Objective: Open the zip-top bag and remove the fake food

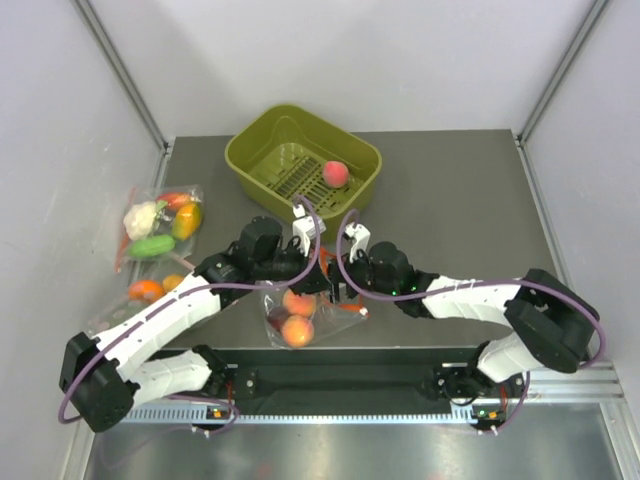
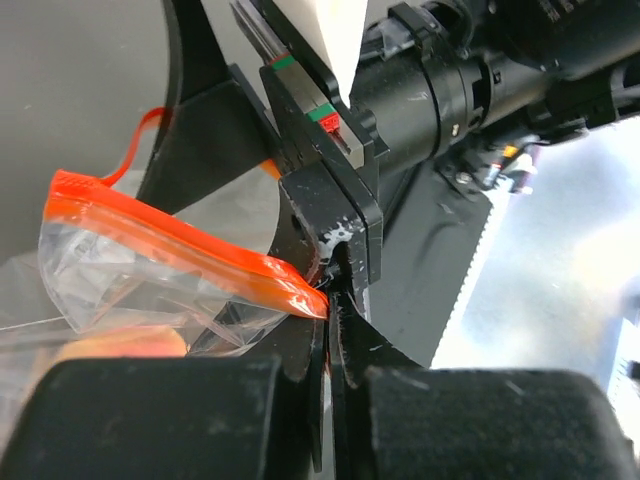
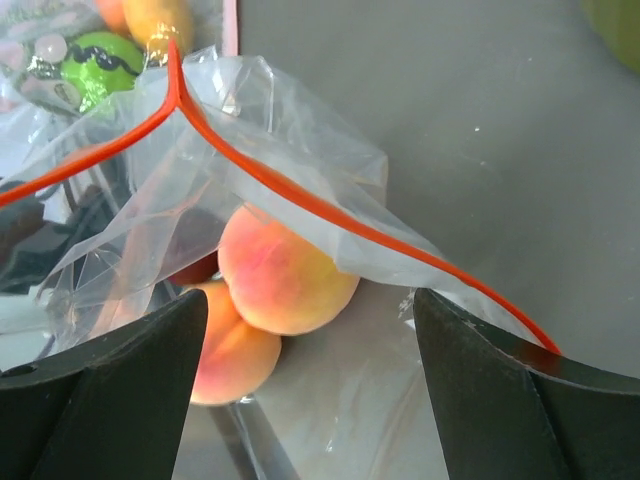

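At the near edge of the table [image 1: 450,200], about midway along it, the zip-top bag [image 1: 338,318] lies between my two grippers. My left gripper [image 2: 328,310] has its fingers drawn narrow on the end of the orange-red zip strip [image 2: 170,235] and pinches it. From there the strip runs off to the left of my left wrist view, with crinkled clear plastic hanging under it. My right gripper [image 3: 310,325] has its fingers spread wide, one at each lower corner of its own view, and nothing is clamped between them. The mouth of the bag is parted in front of it. The strip splits into two lips, and one lip runs down to the finger [image 3: 520,400] at the lower right and passes out of sight behind its tip. I cannot tell whether it rests on that finger. Three pieces of the fake food [image 3: 285,275] lie inside the bag, touching each other. The fourth piece [image 1: 336,173] sits in the green basket [image 1: 250,165] at the far edge, well apart from the bag. Two other clear bags of vegetables [image 1: 160,225] lie at the left edge.
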